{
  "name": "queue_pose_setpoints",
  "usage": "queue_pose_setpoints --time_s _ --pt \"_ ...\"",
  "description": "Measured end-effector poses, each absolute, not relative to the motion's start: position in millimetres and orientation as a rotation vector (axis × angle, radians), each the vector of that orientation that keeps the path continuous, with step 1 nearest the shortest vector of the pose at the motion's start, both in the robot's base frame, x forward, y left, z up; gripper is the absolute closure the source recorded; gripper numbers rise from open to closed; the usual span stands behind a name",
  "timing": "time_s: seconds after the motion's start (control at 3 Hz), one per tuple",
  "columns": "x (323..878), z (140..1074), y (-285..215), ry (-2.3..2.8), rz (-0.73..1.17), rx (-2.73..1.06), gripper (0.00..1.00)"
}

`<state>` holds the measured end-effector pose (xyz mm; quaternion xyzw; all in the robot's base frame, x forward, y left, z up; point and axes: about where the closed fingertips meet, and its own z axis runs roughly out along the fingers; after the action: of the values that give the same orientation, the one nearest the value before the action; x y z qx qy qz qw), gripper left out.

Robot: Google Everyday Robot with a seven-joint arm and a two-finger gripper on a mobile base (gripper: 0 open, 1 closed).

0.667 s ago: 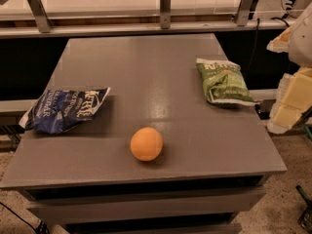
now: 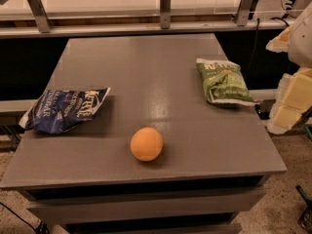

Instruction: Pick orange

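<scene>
Though beside the grey table (image 2: 146,67), gripper (image 2: 291,104) well apart from orange (image 2: 146,144).

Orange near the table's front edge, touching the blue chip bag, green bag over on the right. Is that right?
No. The camera view shows the orange lying apart from the blue chip bag, bare table between them. It is near the front edge, with the green bag on the right. The gripper is beyond the table's right side.

Orange (image 2: 146,144) on table (image 2: 146,67) before left bag (image 2: 66,110), right bag (image 2: 223,81); gripper (image 2: 292,104) far right.
</scene>
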<state>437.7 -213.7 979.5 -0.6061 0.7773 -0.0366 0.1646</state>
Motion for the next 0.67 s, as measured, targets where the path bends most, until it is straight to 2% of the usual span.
queue_pose_setpoints --time_s 0.67 --pt "422.6 969.6 -187.6 2.087 -0.058 -1.866 0.00"
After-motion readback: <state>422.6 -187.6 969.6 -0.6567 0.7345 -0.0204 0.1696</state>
